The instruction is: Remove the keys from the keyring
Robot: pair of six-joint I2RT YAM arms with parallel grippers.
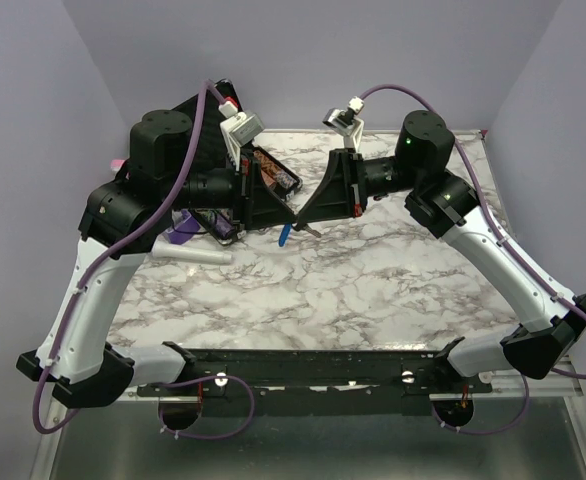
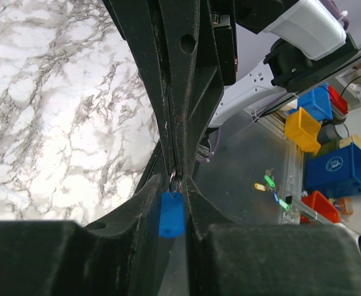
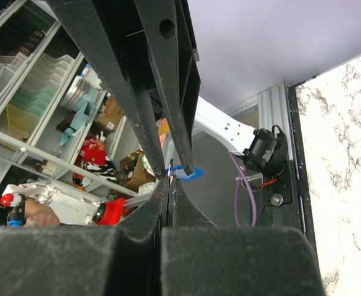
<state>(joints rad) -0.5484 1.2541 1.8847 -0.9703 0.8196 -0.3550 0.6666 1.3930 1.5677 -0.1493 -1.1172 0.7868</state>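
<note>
The keyring (image 2: 171, 214) is held above the desk (image 1: 333, 290), in the middle of the top view, where the two black end effectors meet. Its tag is a small flat piece of smooth blue plastic with rounded corners, and a thin silvery metal ring is seen at its upper end. The fingers of the right end effector (image 3: 169, 184) are pressed together, and the ring is pinched at their tips. The left end effector (image 2: 172, 192) is narrowly spread, with the tag lying between its matte, grainy fingers. Whether they press on the tag cannot be told. A silvery metal key can be made out beside the tag.

At the left of the top view a white cylinder (image 1: 199, 256), a purple item (image 1: 181, 236) and a black holder (image 1: 293, 184) with brownish contents are seen on the desk, partly covered by the left arm (image 1: 93, 310). The desk is patterned as glossy white marble with grey veins. Plain pale lilac walls are set around it.
</note>
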